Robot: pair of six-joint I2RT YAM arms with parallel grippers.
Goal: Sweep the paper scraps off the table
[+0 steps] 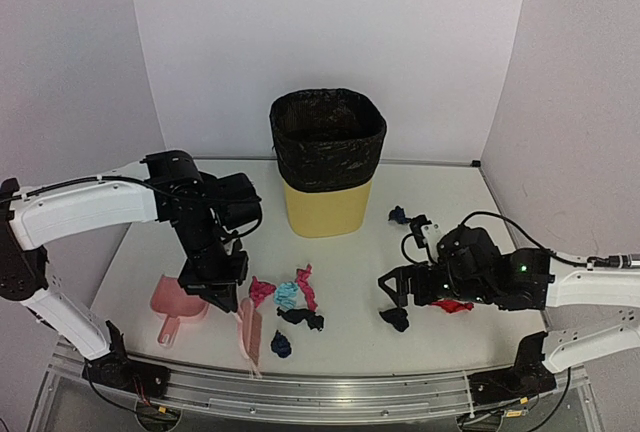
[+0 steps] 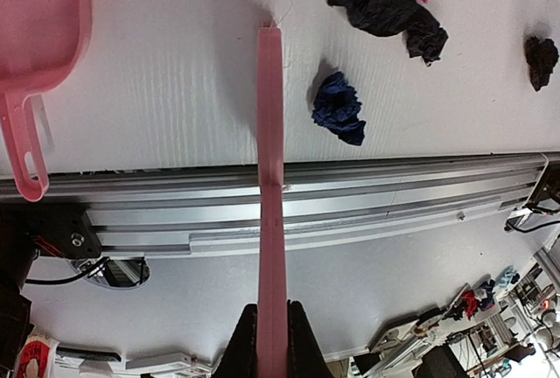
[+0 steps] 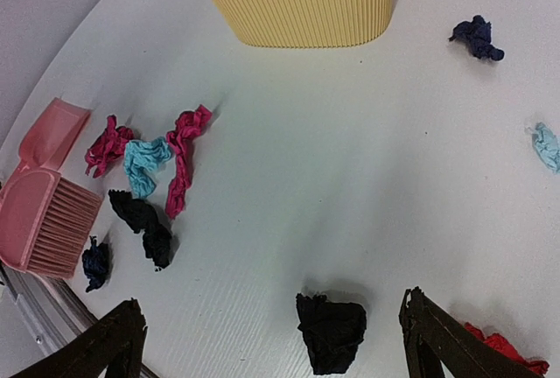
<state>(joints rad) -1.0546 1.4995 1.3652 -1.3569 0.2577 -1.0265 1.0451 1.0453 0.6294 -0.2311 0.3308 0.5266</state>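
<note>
Paper scraps lie on the white table (image 1: 350,252). A cluster at front centre holds pink (image 1: 262,290), light blue (image 1: 287,295), pink (image 1: 305,285), black (image 1: 302,318) and navy (image 1: 281,344) bits. My left gripper (image 2: 271,321) is shut on the handle of the pink brush (image 2: 270,133), whose head (image 1: 249,330) rests left of the navy scrap (image 2: 338,107). My right gripper (image 3: 273,325) is open, well above the table, with nothing between its fingers and a black scrap (image 3: 331,330) on the table below. A red scrap (image 1: 452,304) lies beside it. A navy scrap (image 1: 398,215) lies farther back.
A pink dustpan (image 1: 175,302) lies left of the brush and shows in the left wrist view (image 2: 35,45). A yellow bin with a black liner (image 1: 326,162) stands at the back centre. A metal rail (image 1: 320,392) runs along the front edge.
</note>
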